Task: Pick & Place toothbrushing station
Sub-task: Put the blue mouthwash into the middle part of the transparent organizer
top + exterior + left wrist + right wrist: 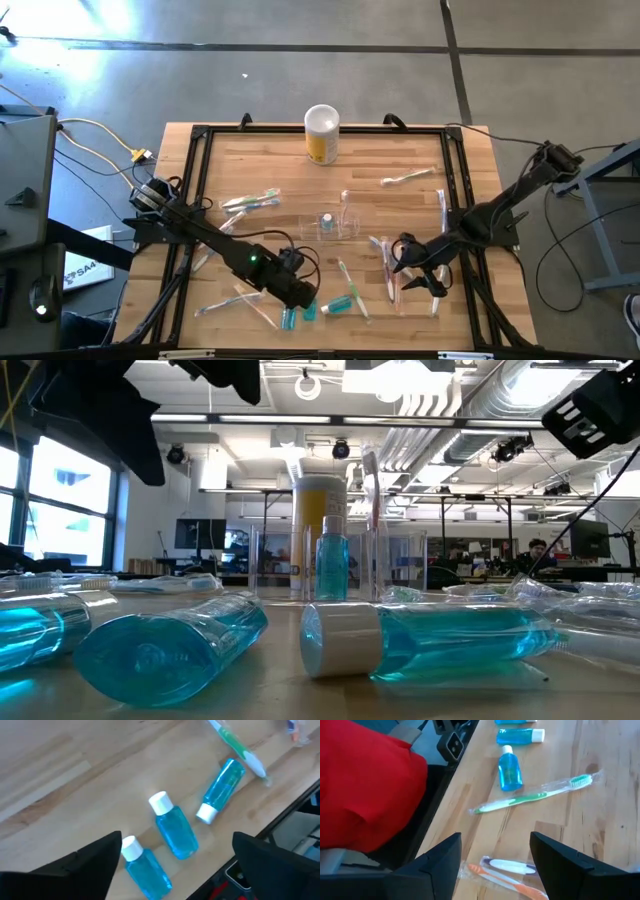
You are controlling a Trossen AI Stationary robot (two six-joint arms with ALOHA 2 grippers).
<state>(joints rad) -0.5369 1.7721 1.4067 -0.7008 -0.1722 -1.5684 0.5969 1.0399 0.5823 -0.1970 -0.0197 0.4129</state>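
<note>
The clear plastic holder (332,222) stands at the table's middle with one teal bottle (332,560) upright in it and a toothbrush (372,490) sticking up. Three teal bottles with white caps (175,827) lie on their sides near the near edge. They also show in the high view (312,310). My left gripper (177,865) hangs open just above them (300,298) and touches nothing. My right gripper (495,855) is open and empty over wrapped toothbrushes (535,795) at the near right (402,262).
A yellow canister with a white top (321,134) stands at the far edge. Wrapped toothbrushes lie scattered at the left (250,202), far right (408,178) and near right (388,268). A red shape (365,790) shows beyond the table's near edge. A black frame rims the table (195,160).
</note>
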